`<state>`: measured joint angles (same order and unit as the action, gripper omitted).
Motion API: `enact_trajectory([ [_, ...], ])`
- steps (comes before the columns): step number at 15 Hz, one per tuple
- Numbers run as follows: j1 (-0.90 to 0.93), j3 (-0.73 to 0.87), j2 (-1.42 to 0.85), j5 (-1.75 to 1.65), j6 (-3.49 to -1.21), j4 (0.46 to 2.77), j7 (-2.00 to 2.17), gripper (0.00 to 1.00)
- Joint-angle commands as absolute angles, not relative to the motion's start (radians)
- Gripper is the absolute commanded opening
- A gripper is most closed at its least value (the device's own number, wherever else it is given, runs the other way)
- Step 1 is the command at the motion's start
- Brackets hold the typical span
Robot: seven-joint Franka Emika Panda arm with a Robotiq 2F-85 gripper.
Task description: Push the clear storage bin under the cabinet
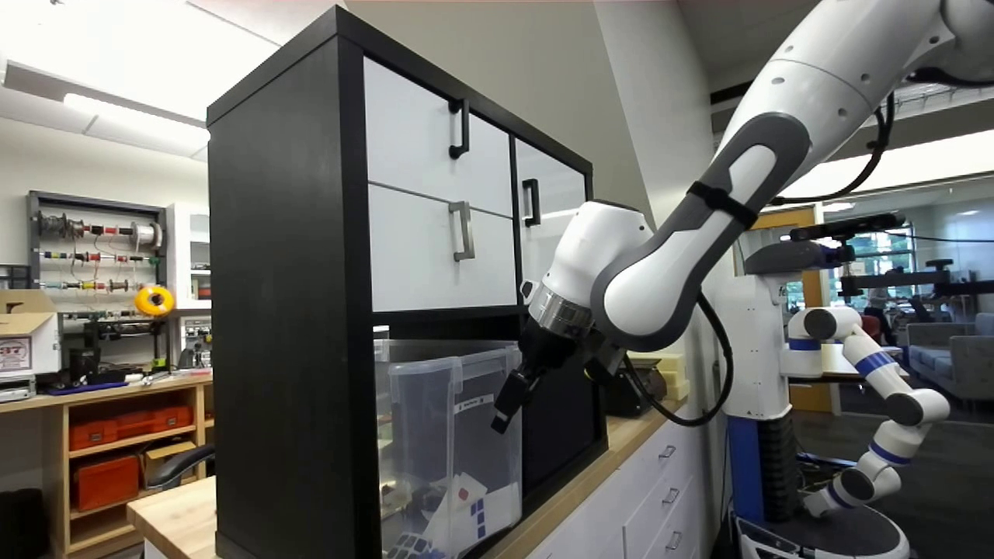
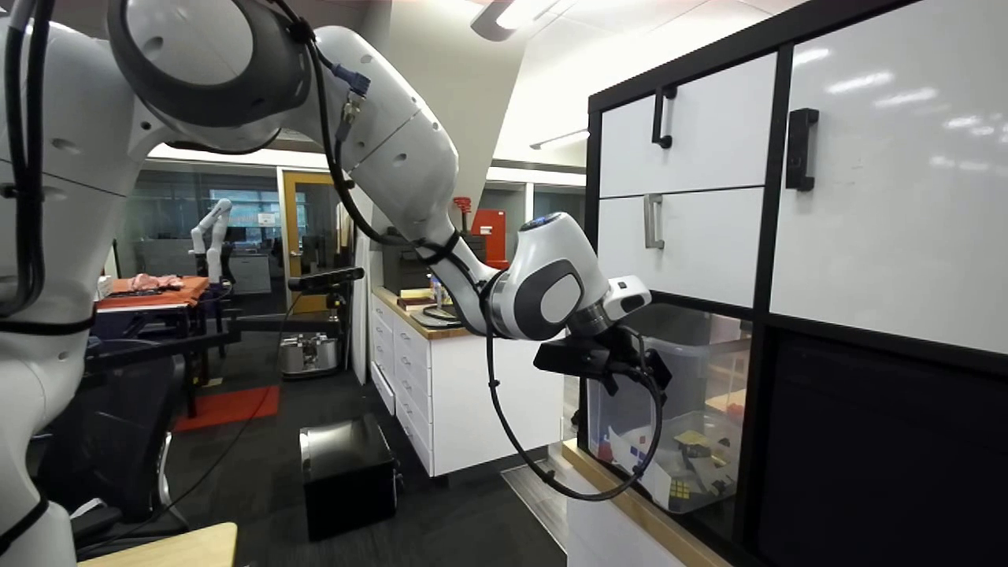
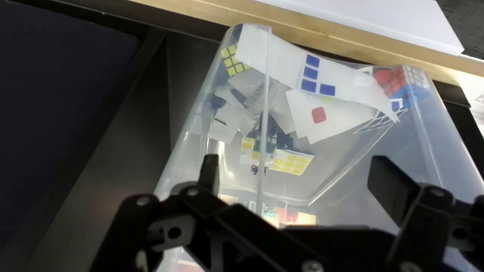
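My gripper [image 3: 300, 177] is spread w/ nothing pinched; if I push off-center, clear bin [image 1: 450, 435] cld twist n jam in cabinet [image 1: 411, 256] imo

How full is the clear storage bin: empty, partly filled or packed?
Partly filled: in an exterior view, white pieces sit low in the clear storage bin, and its upper part looks unfilled.

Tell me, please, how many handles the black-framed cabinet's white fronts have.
3: black bar handle on the upper white drawer, grey handle on the lower drawer, second black handle on the large white door. The white arm may hide more.
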<state>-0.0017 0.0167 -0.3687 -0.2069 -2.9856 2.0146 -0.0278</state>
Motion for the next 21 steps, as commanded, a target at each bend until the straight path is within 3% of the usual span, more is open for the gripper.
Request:
enact_trajectory([
  [1, 0.034, 0.045, -0.404, -0.211, -2.964, 1.946, -0.038, 1.00],
  [10, 0.115, 0.120, -0.288, -0.263, -2.867, 2.048, 0.032, 1.00],
  [21, 0.146, 0.069, -0.125, -0.330, -2.464, 2.111, 0.204, 1.00],
])
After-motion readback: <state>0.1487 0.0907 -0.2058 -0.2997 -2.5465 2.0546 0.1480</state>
